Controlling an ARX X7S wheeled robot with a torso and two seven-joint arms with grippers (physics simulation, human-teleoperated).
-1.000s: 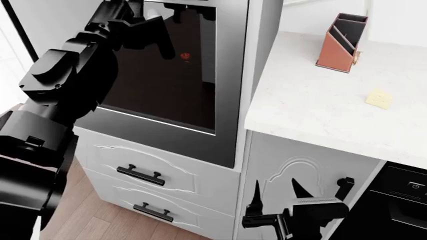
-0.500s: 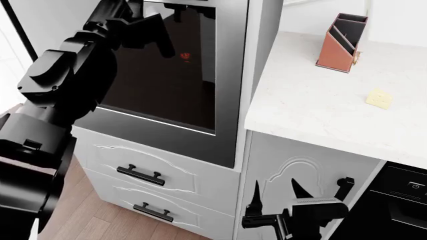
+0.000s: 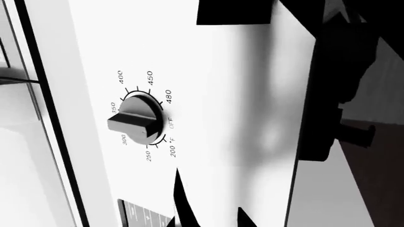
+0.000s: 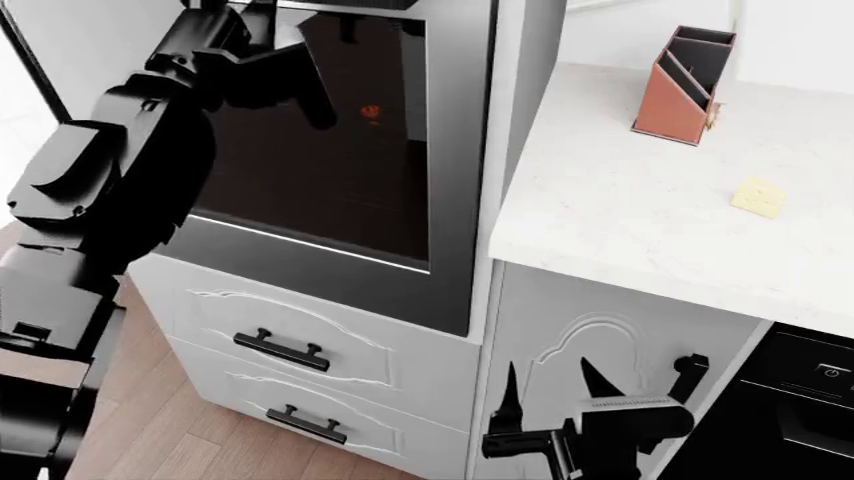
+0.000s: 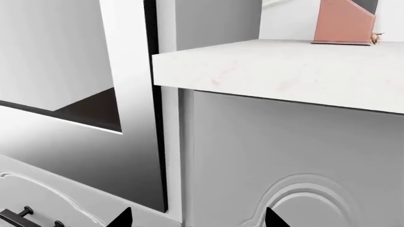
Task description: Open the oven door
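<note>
The oven door (image 4: 360, 180) is a dark glass panel in a steel frame and has begun to open, its top tilted slightly out from the unit; its lower frame also shows in the right wrist view (image 5: 75, 142). My left gripper (image 4: 300, 85) is raised in front of the door's top edge. In its wrist view it (image 3: 211, 215) is open, tips apart with nothing between them, facing the white control panel with a temperature knob (image 3: 136, 124). The bar handle is hidden behind the arm in the head view. My right gripper (image 4: 550, 372) hangs open and low before the white cabinet, apart from the oven (image 5: 198, 215).
Two white drawers with black handles (image 4: 280, 350) sit under the oven. To the right are a marble counter (image 4: 641, 200) with a brown organizer (image 4: 687, 85) and a yellow piece (image 4: 758, 196), a panelled cabinet door (image 4: 627, 340) and a black appliance (image 4: 801, 400).
My left arm has swung to the left and its elbow has dropped, while the gripper stays at the door's top. The door's top has tilted out slightly; the right arm looks almost unchanged.
</note>
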